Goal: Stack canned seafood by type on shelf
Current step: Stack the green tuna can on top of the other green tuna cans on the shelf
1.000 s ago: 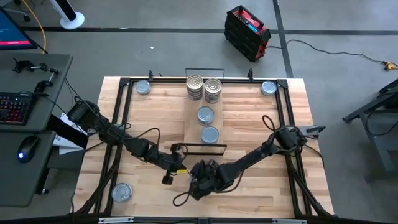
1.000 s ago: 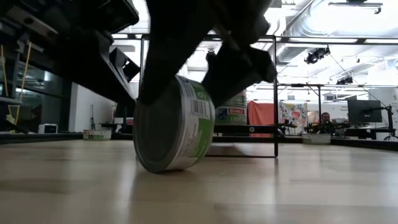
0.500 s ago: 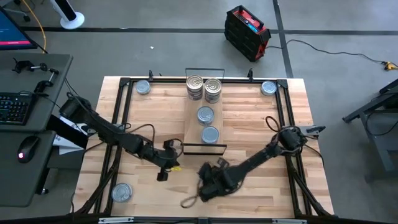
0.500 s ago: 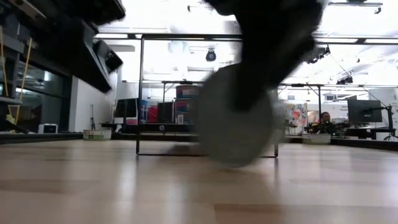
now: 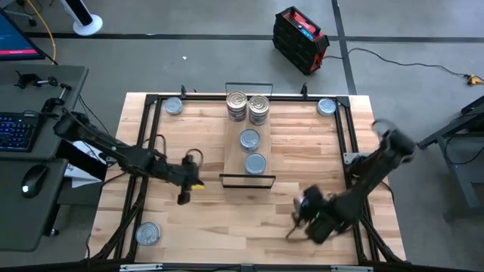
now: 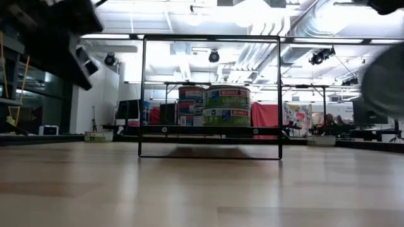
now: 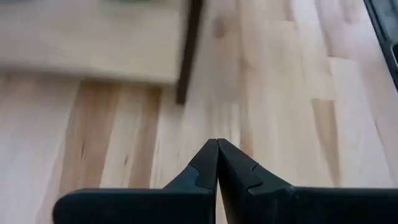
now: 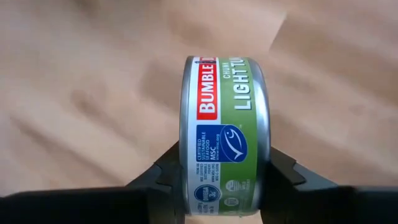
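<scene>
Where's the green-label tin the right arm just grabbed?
The green-label tin sits clamped on edge in the right gripper, over the table's near right area, right of the shelf.

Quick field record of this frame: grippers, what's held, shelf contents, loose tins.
left gripper: shut, empty, over bare tabletop left of the shelf
right gripper: shut on green-label round tin, near right of table
light-wood plank shelf: two stacks of shiny-lidded tins, two single pale blue-grey tins
loose tins: three, at table corners

A red-and-black case (image 5: 301, 39) sits on the grey floor — keyboard (image 5: 17, 130) and mouse (image 5: 31, 180) on a side desk.
</scene>
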You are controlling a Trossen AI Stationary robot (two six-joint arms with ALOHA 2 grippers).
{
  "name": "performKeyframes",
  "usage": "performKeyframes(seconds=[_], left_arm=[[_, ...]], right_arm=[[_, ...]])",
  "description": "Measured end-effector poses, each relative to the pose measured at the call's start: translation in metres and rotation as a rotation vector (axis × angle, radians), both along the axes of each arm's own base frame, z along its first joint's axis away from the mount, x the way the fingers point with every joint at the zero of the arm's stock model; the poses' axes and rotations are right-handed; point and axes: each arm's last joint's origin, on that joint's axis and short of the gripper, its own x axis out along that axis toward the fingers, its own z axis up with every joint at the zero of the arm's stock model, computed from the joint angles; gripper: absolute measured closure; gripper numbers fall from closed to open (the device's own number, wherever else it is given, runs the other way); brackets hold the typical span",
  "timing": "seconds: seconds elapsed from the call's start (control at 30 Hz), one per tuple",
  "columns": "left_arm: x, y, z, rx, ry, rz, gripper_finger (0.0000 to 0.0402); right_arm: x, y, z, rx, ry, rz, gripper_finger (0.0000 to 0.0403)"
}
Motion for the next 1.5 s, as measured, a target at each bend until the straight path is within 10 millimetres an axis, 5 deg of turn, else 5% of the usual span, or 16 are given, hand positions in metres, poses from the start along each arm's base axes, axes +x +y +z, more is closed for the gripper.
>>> performKeyframes(seconds=[0.27, 0.63, 1.17, 1.5], left_arm=[[-0.028, 0.02, 0.01, -0.18, -0.246, 0.143, 0.0401], [-0.025, 0.025, 0.026, -0.202, -0.404, 0.338, 0.0401], [-0.02, 0.026, 0.043, -0.287, -0.597, 0.452, 0.0402], [-0.02, 0.026, 0.042, -0.293, -0.587, 0.462, 0.0401]], right_arm=[[-0.018, -0.088, 0.02, -0.135, -0.329, -0.29, 0.0289], [0.016, -0.155, 0.015, -0.053, -0.824, -0.197, 0.0289], [0.064, -0.176, -0.016, 0.146, -0.971, -0.05, 0.0289], [0.071, -0.179, -0.029, 0.173, -0.942, -0.094, 0.0289]])
